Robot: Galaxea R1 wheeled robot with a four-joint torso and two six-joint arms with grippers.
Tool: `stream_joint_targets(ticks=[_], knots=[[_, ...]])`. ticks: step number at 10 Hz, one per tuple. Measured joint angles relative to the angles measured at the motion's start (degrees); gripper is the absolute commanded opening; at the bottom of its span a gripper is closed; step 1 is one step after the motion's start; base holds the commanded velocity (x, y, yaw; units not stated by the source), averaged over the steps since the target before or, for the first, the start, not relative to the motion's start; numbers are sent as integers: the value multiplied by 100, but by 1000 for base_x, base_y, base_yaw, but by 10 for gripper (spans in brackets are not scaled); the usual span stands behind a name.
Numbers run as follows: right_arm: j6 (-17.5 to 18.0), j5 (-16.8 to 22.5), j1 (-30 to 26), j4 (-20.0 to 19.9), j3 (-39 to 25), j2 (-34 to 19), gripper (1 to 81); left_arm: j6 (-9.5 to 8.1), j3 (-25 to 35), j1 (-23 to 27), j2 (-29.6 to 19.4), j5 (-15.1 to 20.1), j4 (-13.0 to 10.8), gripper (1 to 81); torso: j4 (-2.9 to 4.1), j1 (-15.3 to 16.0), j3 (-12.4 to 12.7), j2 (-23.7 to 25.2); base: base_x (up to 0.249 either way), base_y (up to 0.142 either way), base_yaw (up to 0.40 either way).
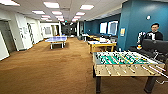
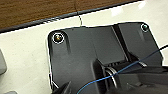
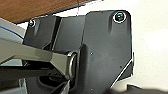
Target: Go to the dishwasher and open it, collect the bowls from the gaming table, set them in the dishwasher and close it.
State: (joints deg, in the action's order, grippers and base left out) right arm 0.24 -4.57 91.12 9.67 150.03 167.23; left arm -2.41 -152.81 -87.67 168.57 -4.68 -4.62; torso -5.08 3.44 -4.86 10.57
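Across a long open room with brown carpet [image 1: 50, 67], head view. Ceiling light panels [image 1: 51, 4] run away toward 12 o'clock.

Foosball table [image 1: 122, 62] close by at 3 to 4 o'clock: green field, rods with handles, wood-coloured side, dark legs. A person [image 1: 155, 32] in dark clothing stands past its far side at about 2 o'clock, partly behind dark equipment [image 1: 155, 46].

Gaming table [image 1: 101, 45] farther off at about 1 o'clock, beyond the foosball table: yellow frame, pale top. Small things on its top, too small to tell as bowls. Dishwasher: not made out anywhere.

Blue table-tennis table [image 1: 57, 39] well apart at 11 o'clock, on the carpet. White wall with doors along 9 to 10 o'clock; teal wall [image 1: 135, 22] at 1 to 2 o'clock.

Wrist views: each looks down past the robot's dark plate at a pale glossy floor [image 2: 22, 65] meeting a strip of brown carpet [image 2: 32, 10] along a dark edge. A blue cable [image 2: 125, 71] crosses the left wrist view.

Left claw and right claw: cannot tell whether apart or together.
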Motion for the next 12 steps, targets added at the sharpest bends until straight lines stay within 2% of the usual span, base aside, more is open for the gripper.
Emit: stream_joint_targets(ticks=[12], knots=[[0, 0, 0, 0, 0, 16, 811, -1, -2, 0, 0, 0, -1, 811, 0, 0, 0, 0, 141, 0, 0]])
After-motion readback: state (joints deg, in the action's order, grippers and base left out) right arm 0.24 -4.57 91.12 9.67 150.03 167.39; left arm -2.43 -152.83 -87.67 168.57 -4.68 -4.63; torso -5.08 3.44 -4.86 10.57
